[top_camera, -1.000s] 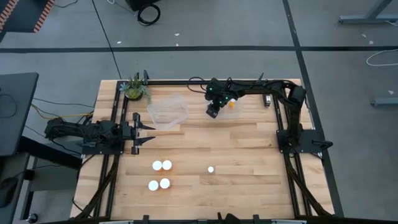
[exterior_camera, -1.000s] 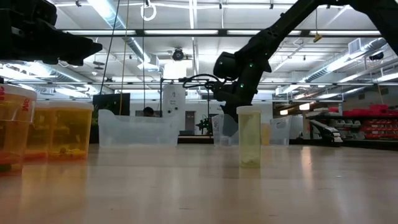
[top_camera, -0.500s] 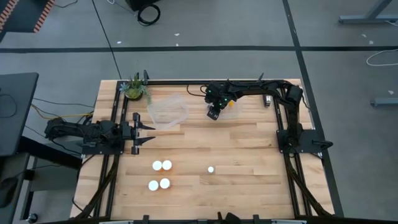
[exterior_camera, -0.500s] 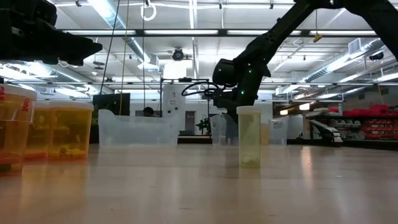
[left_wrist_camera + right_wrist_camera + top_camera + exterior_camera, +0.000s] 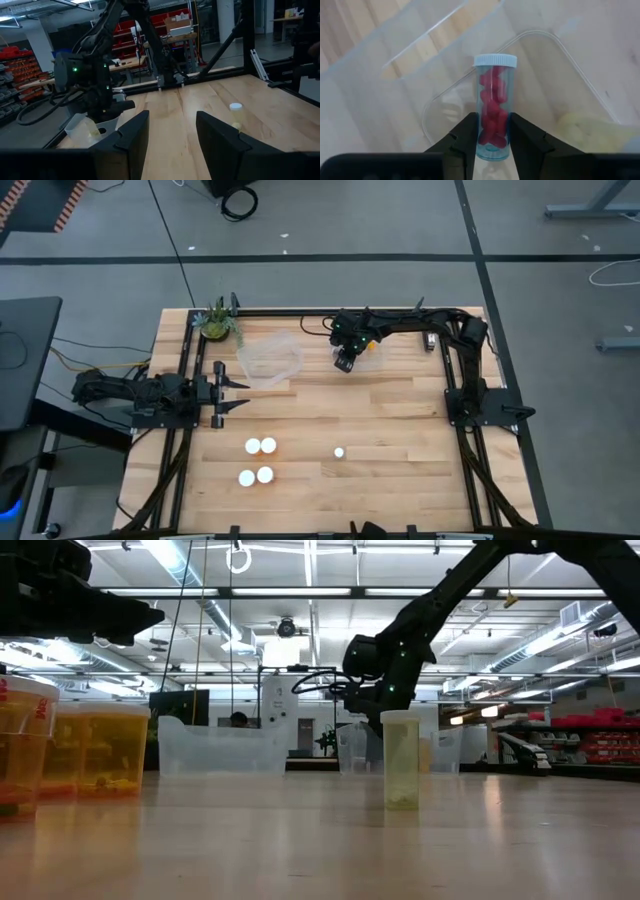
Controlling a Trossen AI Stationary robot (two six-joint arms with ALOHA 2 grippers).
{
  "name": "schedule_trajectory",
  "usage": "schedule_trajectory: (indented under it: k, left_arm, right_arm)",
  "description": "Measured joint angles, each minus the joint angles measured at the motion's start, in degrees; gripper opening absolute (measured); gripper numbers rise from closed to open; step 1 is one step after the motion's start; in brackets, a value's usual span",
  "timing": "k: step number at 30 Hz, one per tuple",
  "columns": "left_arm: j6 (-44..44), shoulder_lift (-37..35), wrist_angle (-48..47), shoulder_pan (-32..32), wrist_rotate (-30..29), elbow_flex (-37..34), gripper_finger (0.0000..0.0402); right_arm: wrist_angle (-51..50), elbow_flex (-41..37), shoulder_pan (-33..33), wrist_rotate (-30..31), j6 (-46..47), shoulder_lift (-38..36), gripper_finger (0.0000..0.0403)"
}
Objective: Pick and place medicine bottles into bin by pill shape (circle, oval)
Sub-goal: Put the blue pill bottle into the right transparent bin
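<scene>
My right gripper (image 5: 344, 362) is at the table's far side over a clear bin (image 5: 368, 360). It is shut on a clear bottle of red pills with a white cap (image 5: 494, 107). My left gripper (image 5: 232, 388) waits open and empty at the table's left, and its fingers also show in the left wrist view (image 5: 172, 140). Several white-capped bottles stand upright on the table: two (image 5: 260, 446), two more (image 5: 255, 477), and one apart (image 5: 339, 452). In the low view, orange bottles (image 5: 110, 745) stand on the left and a pale one (image 5: 401, 757) in the middle. My right gripper pinches the bottle's bottom end (image 5: 493, 137) between its two fingers, one on each side. The bottle runs on from the fingers, its cap (image 5: 495, 61) at the far end, over the bin's floor. I cannot tell whether the cap touches the bin.
A second clear bin (image 5: 270, 360) stands left of the first. A small green potted plant (image 5: 216, 323) is at the far left corner. Something yellow (image 5: 585, 131) lies in the bin under my right gripper. Bare wood lies between the bins and the standing bottles.
My right gripper has come down a little over the clear bin and closed its fingers on the red-pill bottle. The bottles on the table have not moved.
</scene>
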Motion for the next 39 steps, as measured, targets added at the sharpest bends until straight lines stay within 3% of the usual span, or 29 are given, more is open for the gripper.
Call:
schedule_trajectory:
  k: [10, 23, 32, 39]
  left_arm:
    - [-0.02, 0.00, 0.02, 0.00, 0.00, 0.00, 0.0172]
    - [-0.02, 0.00, 0.00, 0.00, 0.00, 0.00, 0.0172]
    - [-0.02, 0.00, 0.00, 0.00, 0.00, -0.01, 0.0172]
    - [-0.02, 0.00, 0.00, -0.02, 0.00, 0.00, 0.0172]
  right_arm:
    - [-1.85, 0.02, 0.02, 0.73, -0.67, -3.62, 0.0117]
    - [-0.20, -1.14, 2.63, 1.60, -2.75, -16.28, 0.0117]
    - [18.26, -16.74, 6.67, 0.91, -6.04, -27.83, 0.0117]
    - [29.78, -27.02, 8.63, -5.81, -7.35, -34.25, 0.0117]
